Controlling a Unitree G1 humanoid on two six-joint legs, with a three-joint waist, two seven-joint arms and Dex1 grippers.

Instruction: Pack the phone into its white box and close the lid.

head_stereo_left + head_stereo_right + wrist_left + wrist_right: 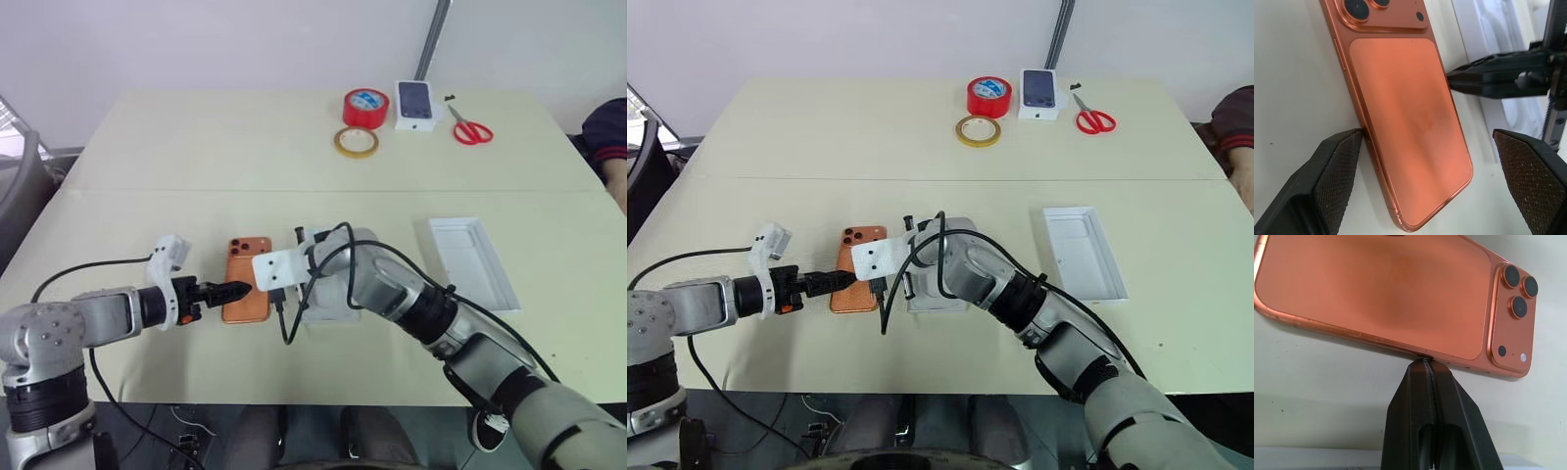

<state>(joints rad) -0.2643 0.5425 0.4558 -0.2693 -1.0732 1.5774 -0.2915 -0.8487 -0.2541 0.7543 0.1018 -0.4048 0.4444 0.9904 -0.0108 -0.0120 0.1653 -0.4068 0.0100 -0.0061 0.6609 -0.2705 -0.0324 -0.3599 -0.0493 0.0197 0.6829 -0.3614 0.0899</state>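
Orange phone [246, 280] lies flat on the table [147, 147], with the white box [326, 311] just beside it under the right arm and the lid [473, 261] well apart past that. From the left wrist, the left gripper [1425, 147] is spread wide around the phone, one finger [1332, 171] touching its edge. From the right wrist, the right gripper [1428, 363] is squeezed tight on nothing, tip against the phone's side, so a hard push could slide it away or tip it.

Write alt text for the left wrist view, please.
An orange phone lies camera side up on a pale table, between the open left gripper. The shut right gripper touches the phone's far long edge.
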